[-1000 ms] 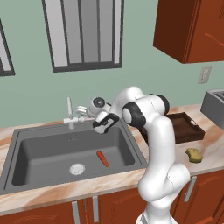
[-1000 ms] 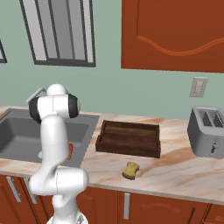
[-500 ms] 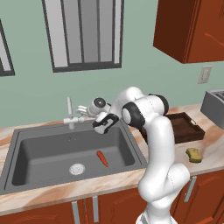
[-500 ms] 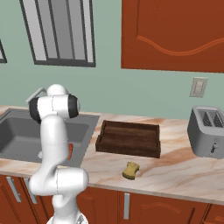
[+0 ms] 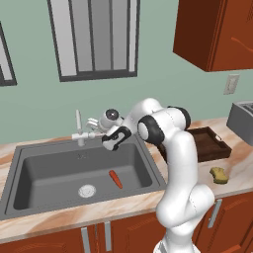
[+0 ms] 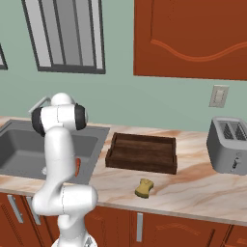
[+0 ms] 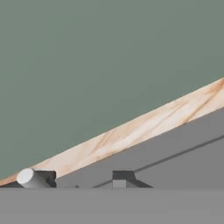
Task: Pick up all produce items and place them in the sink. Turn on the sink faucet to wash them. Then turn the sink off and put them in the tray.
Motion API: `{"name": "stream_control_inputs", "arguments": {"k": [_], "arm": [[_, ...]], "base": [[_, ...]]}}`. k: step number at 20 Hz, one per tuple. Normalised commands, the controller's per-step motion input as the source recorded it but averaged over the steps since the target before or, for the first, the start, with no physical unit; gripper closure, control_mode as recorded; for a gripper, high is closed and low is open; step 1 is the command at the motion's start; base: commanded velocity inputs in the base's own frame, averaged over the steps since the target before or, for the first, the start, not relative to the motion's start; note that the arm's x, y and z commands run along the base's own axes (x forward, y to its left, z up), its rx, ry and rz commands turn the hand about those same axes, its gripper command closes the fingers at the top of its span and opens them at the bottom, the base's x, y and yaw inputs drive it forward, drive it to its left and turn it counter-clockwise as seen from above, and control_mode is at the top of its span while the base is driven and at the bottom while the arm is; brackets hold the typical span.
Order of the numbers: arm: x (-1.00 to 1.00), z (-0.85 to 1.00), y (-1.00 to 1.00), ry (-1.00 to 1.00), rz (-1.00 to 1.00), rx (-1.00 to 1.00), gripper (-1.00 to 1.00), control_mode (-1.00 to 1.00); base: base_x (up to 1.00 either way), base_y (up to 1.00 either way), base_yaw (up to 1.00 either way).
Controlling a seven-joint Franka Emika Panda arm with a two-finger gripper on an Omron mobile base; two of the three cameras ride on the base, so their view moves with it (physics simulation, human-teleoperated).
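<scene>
Claw point(image 5: 97, 129) beside faucet point(image 5: 79, 129), carrot point(image 5: 115, 179) in sink point(image 5: 29, 170)

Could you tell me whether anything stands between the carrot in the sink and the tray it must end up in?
Nothing loose lies between them. The carrot rests on the sink floor, so the basin's right wall and a strip of countertop separate it from the tray. The robot's own arm also rises there.
</scene>
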Motion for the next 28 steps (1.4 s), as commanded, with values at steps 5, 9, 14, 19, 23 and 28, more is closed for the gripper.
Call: {"name": "stream_control_inputs", "arguments": {"k": [5,9,14,19,23,28], "arm": [[-0.21,-0.41,-0.23,0.06,-0.01,0.01,1.00,-1.00],[-0.24,-0.45,-0.26,0.04,0.00,0.01,1.00,-1.00],[-0.27,-0.49,-0.31,0.01,0.00,0.01,1.00,-1.00],[-0.31,-0.56,-0.32,0.00,0.00,0.00,1.00,-1.00],[-0.23,-0.44,-0.23,0.00,0.00,0.00,1.00,-1.00],[0.00,-0.07,0.03,-0.07,0.08,0.00,1.00,-1.00]], "base": [[0.00,0.00,0.00],[0.00,0.00,0.00],[0.00,0.00,0.00],[0.00,0.00,0.00],[0.00,0.00,0.00],[0.00,0.00,0.00]]}}
